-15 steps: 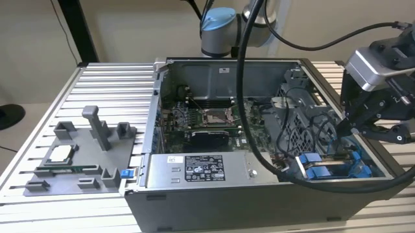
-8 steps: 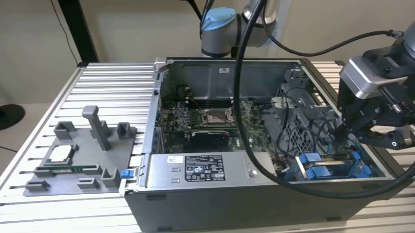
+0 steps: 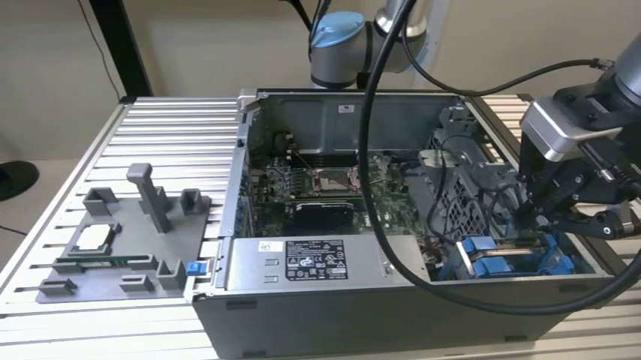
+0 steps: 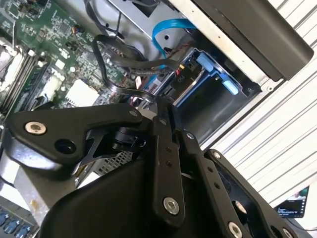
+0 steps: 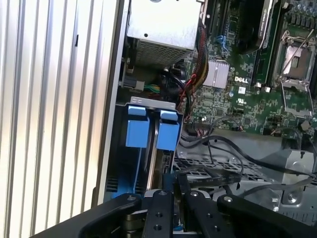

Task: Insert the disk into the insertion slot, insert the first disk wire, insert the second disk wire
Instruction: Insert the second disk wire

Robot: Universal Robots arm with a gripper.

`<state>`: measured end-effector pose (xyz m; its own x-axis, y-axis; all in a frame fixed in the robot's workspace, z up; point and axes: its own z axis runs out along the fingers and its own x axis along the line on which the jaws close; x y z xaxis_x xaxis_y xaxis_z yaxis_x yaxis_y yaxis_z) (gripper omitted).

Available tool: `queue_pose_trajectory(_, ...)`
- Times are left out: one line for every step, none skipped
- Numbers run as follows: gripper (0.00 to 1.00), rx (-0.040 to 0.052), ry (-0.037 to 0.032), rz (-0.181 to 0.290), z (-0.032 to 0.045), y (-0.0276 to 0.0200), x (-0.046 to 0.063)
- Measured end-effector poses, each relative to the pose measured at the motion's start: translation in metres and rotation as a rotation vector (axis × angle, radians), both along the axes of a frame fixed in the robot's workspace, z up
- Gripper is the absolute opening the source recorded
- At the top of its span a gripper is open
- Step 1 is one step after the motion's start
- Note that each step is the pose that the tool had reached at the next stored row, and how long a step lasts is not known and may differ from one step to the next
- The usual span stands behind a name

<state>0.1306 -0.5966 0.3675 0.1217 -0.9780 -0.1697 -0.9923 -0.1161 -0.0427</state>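
At the exterior view's right, the insertion slot (image 3: 501, 262) is the grey drive bay with blue rails in the open computer case. The disk appears to sit inside it, and its blue carrier tabs (image 5: 151, 131) and blue-framed end (image 4: 198, 91) show. My gripper (image 3: 541, 225) reaches down into the bay just beside that end. In both wrist views the fingers (image 4: 161, 119) stand close together, shut on the end of a black disk wire (image 4: 116, 84) that loops across from the motherboard side. That wire (image 5: 213, 178) runs up to the gripper (image 5: 171, 193). A blue cable (image 4: 163, 29) curves behind the bay.
A grey labelled power-supply box (image 3: 300, 262) lies along the case's front wall. The motherboard (image 3: 320, 187) fills the case's middle. A grey plastic fixture tray (image 3: 120, 240) with posts stands on the ribbed aluminium table at the exterior view's left. Thick black arm cables (image 3: 376, 150) hang over the case.
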Motion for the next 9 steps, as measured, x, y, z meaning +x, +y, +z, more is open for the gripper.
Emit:
queue_pose_trajectory(0.0, -0.0042, 0.0, 0.0, -0.0011, 0.0, 0.0)
queue_pose_trajectory(0.0, -0.0071, 0.0, 0.0, -0.002, 0.0, 0.0)
queue_pose_trajectory(0.0, -0.0079, 0.0, 0.0, -0.0023, 0.0, 0.0)
queue_pose_trajectory(0.0, -0.0081, 0.0, 0.0, -0.0022, 0.0, 0.0)
queue_pose_trajectory(0.0, -0.0081, 0.0, 0.0, -0.0025, 0.0, 0.0)
queue_pose_trajectory(0.0, -0.0081, 0.0, 0.0, -0.0027, 0.0, 0.0)
queue_pose_trajectory(0.0, -0.008, 0.0, 0.0, -0.0028, 0.0, 0.0)
queue_pose_trajectory(0.0, -0.0081, 0.0, 0.0, -0.0028, 0.0, 0.0)
queue_pose_trajectory(0.0, -0.0084, 0.0, 0.0, -0.0032, 0.0, 0.0)
